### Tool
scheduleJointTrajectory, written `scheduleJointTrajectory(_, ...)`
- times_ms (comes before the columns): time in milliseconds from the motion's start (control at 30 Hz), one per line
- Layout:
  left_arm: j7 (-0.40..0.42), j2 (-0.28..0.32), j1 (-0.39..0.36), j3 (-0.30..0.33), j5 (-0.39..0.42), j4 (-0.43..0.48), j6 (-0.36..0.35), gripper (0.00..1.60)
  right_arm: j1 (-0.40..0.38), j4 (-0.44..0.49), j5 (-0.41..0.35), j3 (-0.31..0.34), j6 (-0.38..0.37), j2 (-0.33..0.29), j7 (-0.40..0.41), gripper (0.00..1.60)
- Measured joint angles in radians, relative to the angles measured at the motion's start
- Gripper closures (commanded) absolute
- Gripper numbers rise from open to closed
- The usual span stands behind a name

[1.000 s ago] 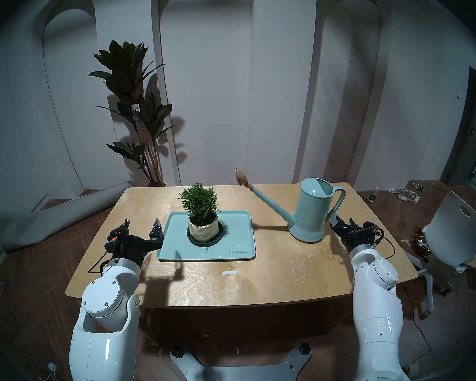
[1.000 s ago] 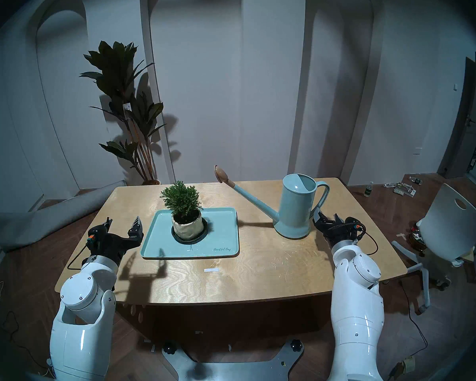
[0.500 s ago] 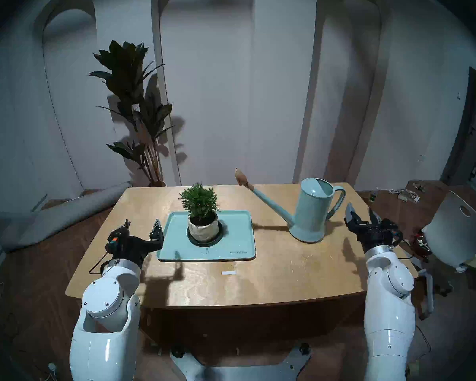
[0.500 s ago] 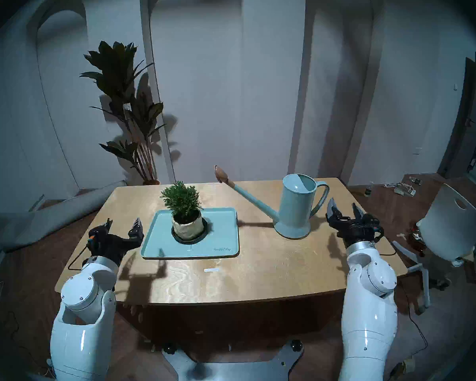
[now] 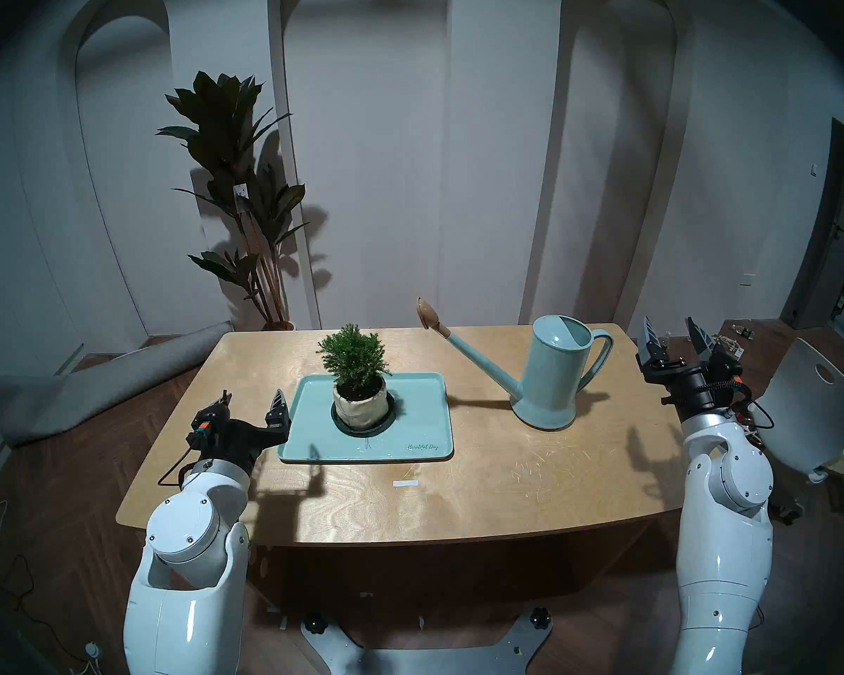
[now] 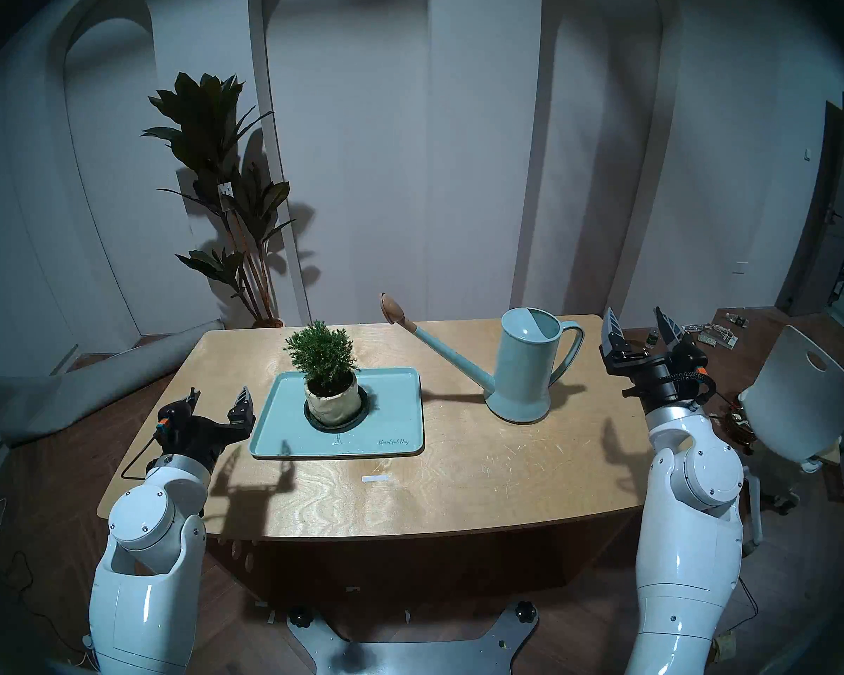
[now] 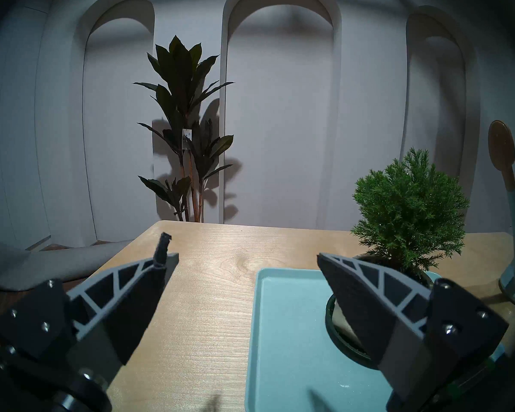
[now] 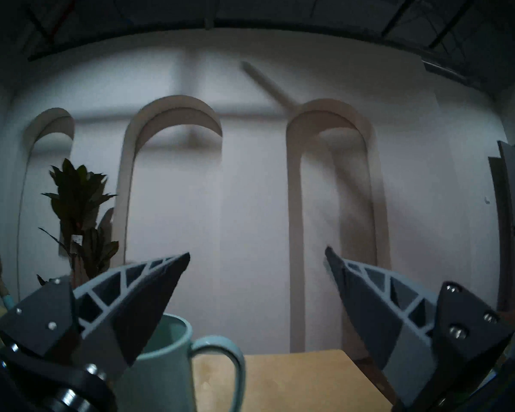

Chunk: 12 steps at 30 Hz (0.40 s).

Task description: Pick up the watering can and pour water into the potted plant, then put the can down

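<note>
The pale teal watering can (image 5: 554, 372) stands upright on the right part of the wooden table (image 5: 459, 503), handle to the right, its long spout with a tan rose head (image 5: 429, 313) pointing left toward the plant. It also shows in the right wrist view (image 8: 161, 369). The potted plant (image 5: 356, 367), a bushy green shrub in a cream pot on a black saucer, stands on a teal tray (image 5: 410, 430). My right gripper (image 5: 671, 335) is open and empty, raised to the right of the can's handle, apart from it. My left gripper (image 5: 252, 401) is open and empty just left of the tray.
A tall dark broad-leaved floor plant (image 5: 235, 182) stands behind the table's far left corner. A white chair (image 5: 810, 416) is close to my right arm. A small white strip (image 5: 405, 484) lies on the table in front of the tray. A grey rolled mat (image 5: 93, 386) lies on the floor at left.
My right gripper has moved from low beside the can's base, out to the right and upward, past the handle, staying open. The can, plant and left arm have not moved.
</note>
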<state>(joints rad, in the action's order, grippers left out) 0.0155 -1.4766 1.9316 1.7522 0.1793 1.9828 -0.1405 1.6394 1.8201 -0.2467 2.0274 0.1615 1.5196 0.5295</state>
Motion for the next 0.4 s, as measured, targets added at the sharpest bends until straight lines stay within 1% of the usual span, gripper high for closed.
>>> scheduleJointTrajectory(133,0.000,0.000,0.000,0.000,0.000,0.000,0.000,0.00,0.018,0.045,0.008,-0.057,-0.001,0.020,0.034,0.00)
scheduleJointTrajectory(200,0.000,0.000,0.000,0.000,0.000,0.000,0.000,0.00,0.046,0.084,0.018,-0.108,-0.016,0.039,0.059,0.00)
scheduleJointTrajectory(267,0.000,0.000,0.000,0.000,0.000,0.001,0.000,0.00,0.060,0.096,0.022,-0.129,-0.027,0.045,0.069,0.00)
scheduleJointTrajectory(333,0.000,0.000,0.000,0.000,0.000,0.001,0.000,0.00,0.085,0.108,0.028,-0.163,-0.047,0.055,0.081,0.00)
scheduleJointTrajectory(367,0.000,0.000,0.000,0.000,0.000,0.001,0.000,0.00,0.109,0.114,0.035,-0.195,-0.064,0.063,0.089,0.00)
scheduleJointTrajectory(400,0.000,0.000,0.000,0.000,0.000,0.001,0.000,0.00,0.109,0.114,0.035,-0.195,-0.064,0.063,0.089,0.00)
